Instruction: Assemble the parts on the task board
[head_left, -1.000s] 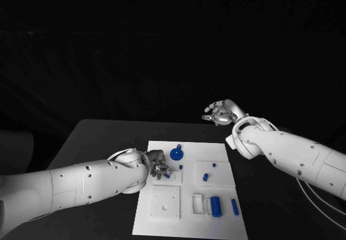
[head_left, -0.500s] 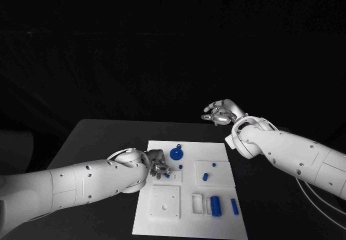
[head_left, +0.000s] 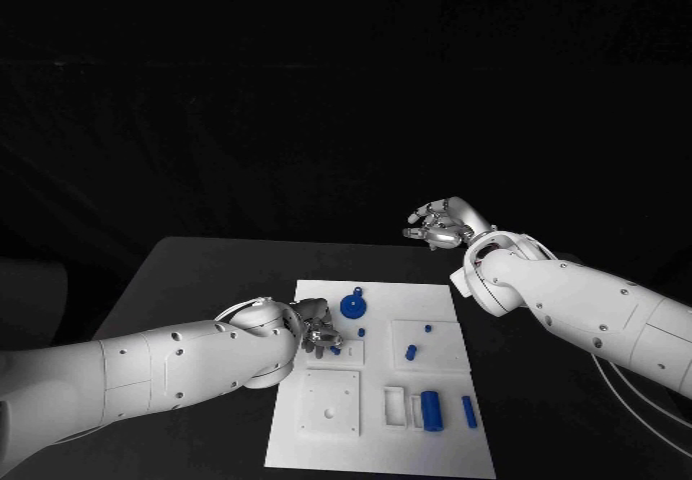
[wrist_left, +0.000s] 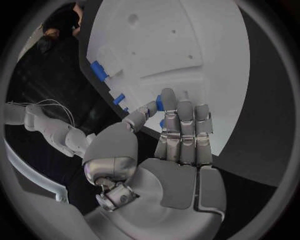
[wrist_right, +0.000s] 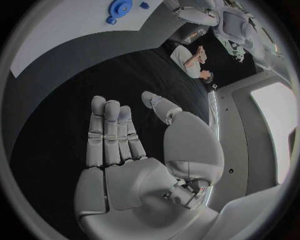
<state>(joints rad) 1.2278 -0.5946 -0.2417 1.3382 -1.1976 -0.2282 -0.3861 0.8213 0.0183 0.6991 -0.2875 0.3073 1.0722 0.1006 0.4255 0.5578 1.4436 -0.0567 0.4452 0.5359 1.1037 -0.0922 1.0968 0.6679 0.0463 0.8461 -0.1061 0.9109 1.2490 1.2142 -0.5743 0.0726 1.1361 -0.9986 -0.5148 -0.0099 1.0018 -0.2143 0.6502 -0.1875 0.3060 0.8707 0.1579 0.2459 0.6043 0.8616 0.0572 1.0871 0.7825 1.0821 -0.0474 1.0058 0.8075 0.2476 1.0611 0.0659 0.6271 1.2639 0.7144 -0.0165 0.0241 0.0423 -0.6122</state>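
The white task board (head_left: 378, 445) lies in the middle of the black table. My left hand (head_left: 315, 334) rests over the board's left side, thumb and a finger pinching a small blue peg (head_left: 335, 349). The left wrist view shows that peg (wrist_left: 160, 103) at the fingertips, above the board (wrist_left: 187, 50). On the board lie a blue gear (head_left: 355, 304), a short blue piece (head_left: 411, 352), a blue cylinder (head_left: 430, 410) and a blue bar (head_left: 470, 413). My right hand (head_left: 444, 225) hangs open above the table's far edge, holding nothing. In the right wrist view its fingers (wrist_right: 111, 135) are stretched out, and the gear (wrist_right: 120, 7) is far off.
A raised white square block (head_left: 330, 404) sits on the board's near left, with a white slotted holder (head_left: 395, 408) beside the cylinder. Black table (head_left: 202, 270) surrounds the board on both sides. Two more blue pieces (wrist_left: 97, 68) show at the board's edge in the left wrist view.
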